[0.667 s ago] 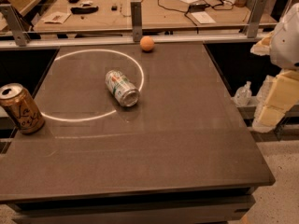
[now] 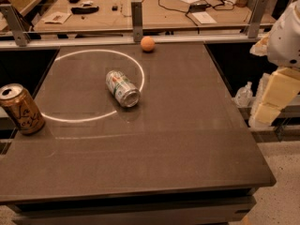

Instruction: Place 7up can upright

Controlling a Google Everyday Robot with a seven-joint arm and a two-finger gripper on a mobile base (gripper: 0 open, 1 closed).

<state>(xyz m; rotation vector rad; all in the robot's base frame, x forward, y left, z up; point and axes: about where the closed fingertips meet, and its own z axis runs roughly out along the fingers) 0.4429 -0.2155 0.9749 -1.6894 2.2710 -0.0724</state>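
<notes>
Since the 7up can [image 2: 123, 88] lies on its side near the middle of the table [image 2: 187, 139], just inside the right arc of the white ring [image 2: 96, 50] with one silver end turned toward me, I judge the job not yet begun. My gripper [image 2: 272, 101] hangs off the table's right side, well apart from the can. It carries nothing, and it is fully open. I read that as a waiting spot before a reach across. The brown can [image 2: 21, 108] stands upright at the left edge and the orange ball [image 2: 147, 43] rests by the far rail, both off my likely path. A can on its side may roll if nudged.
</notes>
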